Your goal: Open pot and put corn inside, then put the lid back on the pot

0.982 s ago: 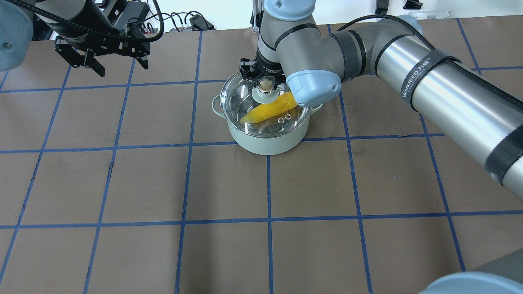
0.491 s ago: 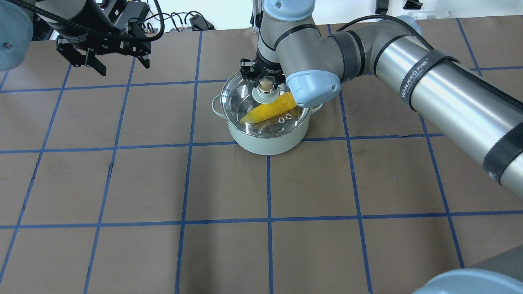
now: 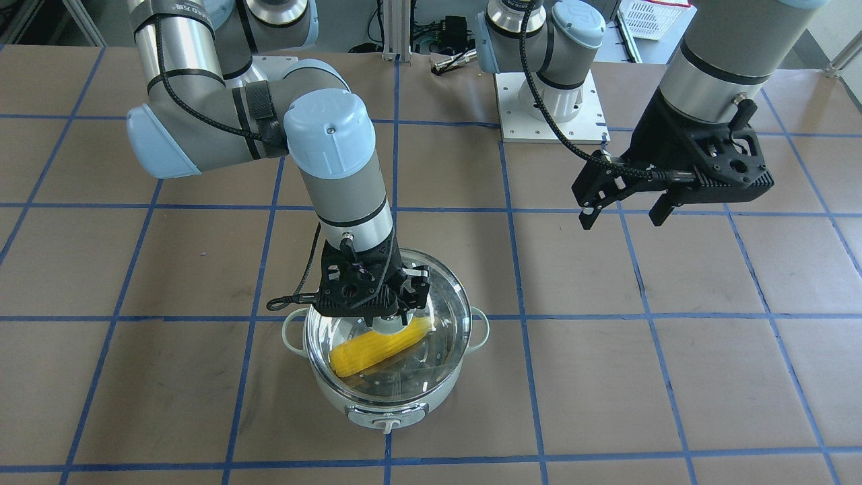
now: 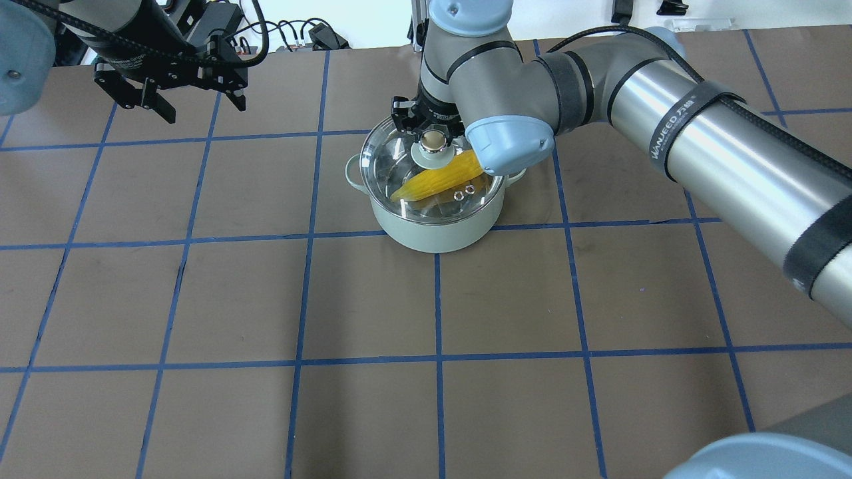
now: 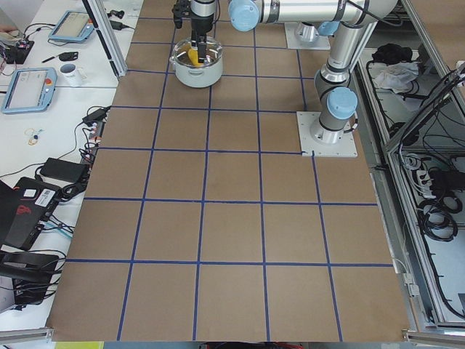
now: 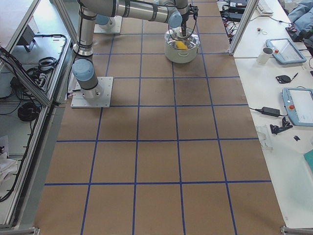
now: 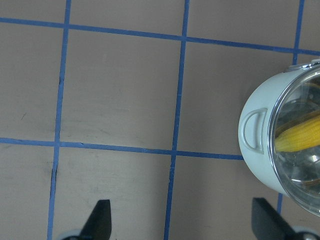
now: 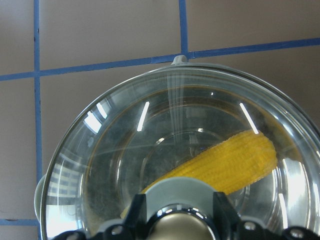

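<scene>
Moved: left gripper [image 4: 203, 110] shifted slightly; right arm unchanged.
Left gripper: wide open, empty.
Right gripper [image 8: 178, 212]: straddles the knob of the lid [image 8: 125, 130]; cannot tell if gripping.
Corn [image 8: 225, 162]: inside pot [image 4: 432, 233], lid seated.
Remaining: apparently only release, retreat.

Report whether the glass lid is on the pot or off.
On. The round clear glass dome lid sits level on the rim of the pale mint-green pot, yellow ear of corn visible underneath.
</scene>
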Action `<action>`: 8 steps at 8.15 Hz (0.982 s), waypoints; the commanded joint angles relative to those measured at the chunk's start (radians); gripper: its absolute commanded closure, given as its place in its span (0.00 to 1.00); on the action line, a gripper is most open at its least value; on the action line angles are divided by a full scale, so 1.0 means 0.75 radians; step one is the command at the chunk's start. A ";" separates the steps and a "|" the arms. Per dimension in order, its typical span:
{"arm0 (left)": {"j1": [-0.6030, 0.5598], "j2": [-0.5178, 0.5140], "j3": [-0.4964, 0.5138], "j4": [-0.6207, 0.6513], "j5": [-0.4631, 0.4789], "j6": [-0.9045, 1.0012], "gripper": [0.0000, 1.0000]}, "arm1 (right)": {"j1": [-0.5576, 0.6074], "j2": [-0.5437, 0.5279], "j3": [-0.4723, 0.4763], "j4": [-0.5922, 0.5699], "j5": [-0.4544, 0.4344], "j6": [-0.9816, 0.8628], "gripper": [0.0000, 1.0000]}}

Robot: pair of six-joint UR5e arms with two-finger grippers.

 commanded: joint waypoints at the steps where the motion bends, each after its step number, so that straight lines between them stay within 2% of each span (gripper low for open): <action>1: 0.002 -0.004 0.000 0.013 -0.003 0.001 0.00 | -0.002 0.010 0.000 -0.008 -0.001 -0.002 0.60; 4: 0.000 -0.006 0.002 0.017 -0.003 0.001 0.00 | -0.002 0.016 0.006 -0.021 -0.005 -0.015 0.60; 6: 0.002 -0.006 0.004 0.015 -0.005 0.001 0.00 | -0.002 0.022 0.008 -0.021 -0.009 -0.015 0.51; 8: 0.002 -0.004 0.004 0.015 -0.005 0.001 0.00 | -0.002 0.020 0.008 -0.019 -0.018 -0.015 0.47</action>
